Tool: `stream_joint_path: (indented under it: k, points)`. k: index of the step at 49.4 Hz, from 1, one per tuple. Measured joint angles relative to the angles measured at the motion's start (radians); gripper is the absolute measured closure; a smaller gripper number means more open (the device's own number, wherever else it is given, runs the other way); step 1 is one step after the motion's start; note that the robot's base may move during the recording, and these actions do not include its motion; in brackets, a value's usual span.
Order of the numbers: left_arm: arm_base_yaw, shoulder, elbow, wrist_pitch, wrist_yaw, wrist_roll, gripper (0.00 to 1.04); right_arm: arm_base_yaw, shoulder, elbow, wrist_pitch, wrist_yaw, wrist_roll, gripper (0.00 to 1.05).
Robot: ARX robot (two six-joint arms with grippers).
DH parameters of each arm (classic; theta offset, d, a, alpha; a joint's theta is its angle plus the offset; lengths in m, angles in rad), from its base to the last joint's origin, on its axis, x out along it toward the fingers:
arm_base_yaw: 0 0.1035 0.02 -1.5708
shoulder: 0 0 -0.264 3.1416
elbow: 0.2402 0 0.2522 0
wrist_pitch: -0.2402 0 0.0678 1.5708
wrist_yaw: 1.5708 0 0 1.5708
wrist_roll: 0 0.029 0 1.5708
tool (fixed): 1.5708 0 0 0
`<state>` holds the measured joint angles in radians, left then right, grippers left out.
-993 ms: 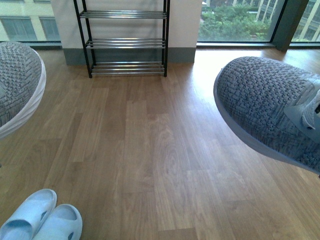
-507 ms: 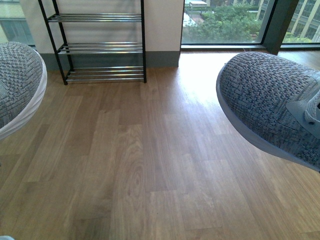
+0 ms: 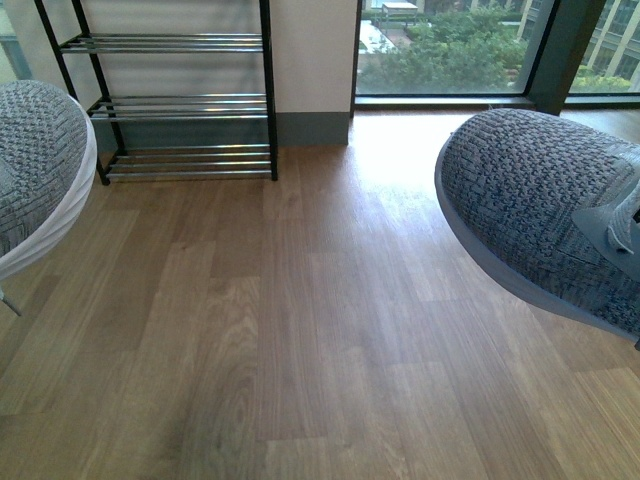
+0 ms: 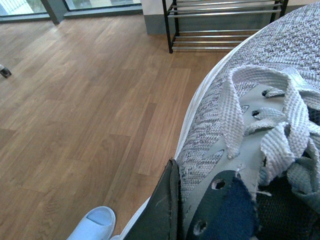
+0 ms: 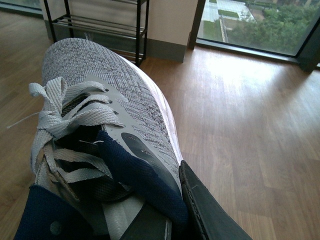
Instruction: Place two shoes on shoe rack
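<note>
Here, left gripper [image 4: 169,212]: closed on the left shoe [image 3: 35,170] at the side wall by the laces; one dark finger lies flat against the outer side, the other is hidden.
Right gripper [image 5: 182,220]: clamped the same way on the right shoe [image 3: 540,200], with a dark finger pressed to the outer side beside the navy tongue.
Left shoe: aloft at the far left of the front view, clear of the floor [image 3: 300,330]; laces up, toe forward, long axis running away from the robot toward the rack [image 3: 170,100].
Right shoe: aloft at the far right; laces up, toe forward and angled inward toward the rack's side.
Rack: upright against the far wall, left of centre, well apart from both shoes.
Sandal [image 4: 95,225]: on the floor beneath the left shoe's heel end.
</note>
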<state>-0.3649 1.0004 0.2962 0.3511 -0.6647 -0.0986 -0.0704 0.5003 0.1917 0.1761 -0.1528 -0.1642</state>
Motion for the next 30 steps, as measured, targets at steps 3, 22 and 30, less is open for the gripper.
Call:
stream_joint_path:
  k: [3,22,30]
  points:
    - [0.000,0.000,0.000,0.000,-0.001,0.000,1.03,0.000,0.000,0.000,0.000,-0.002,0.000,1.03]
    - [0.002,0.000,0.000,0.000,-0.005,0.000,1.03,0.002,0.001,0.000,0.000,0.001,0.000,1.03]
    - [0.007,0.000,0.000,0.000,-0.022,0.001,1.03,0.005,0.001,0.000,0.000,-0.023,0.000,1.03]
